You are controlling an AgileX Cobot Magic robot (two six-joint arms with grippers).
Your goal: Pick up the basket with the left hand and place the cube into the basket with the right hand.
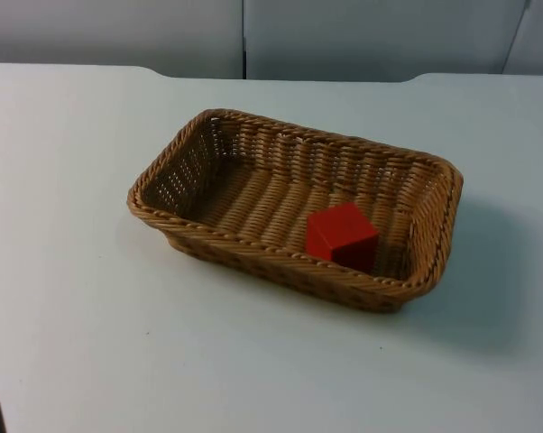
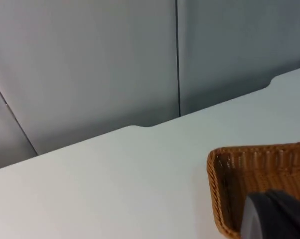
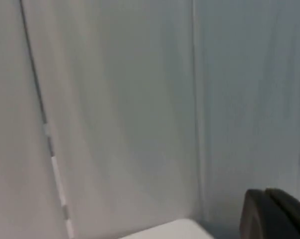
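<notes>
White worktop (image 1: 91, 316) runs back to the grey partition wall (image 1: 344, 36). Basket (image 1: 253, 194) sits mid-worktop with the red cube (image 1: 341, 235) inside. My left jaws (image 2: 277, 216) hang by the basket's corner, my right jaws (image 3: 274, 214) face the wall; both are shut.

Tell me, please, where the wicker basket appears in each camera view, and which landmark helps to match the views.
Top view: the basket sits on the white table, centre of the picture, with the red cube inside.
Left wrist view: one corner of the basket is seen.
Right wrist view: the basket is not in it.
Shared landmark: the grey partition wall.
</notes>
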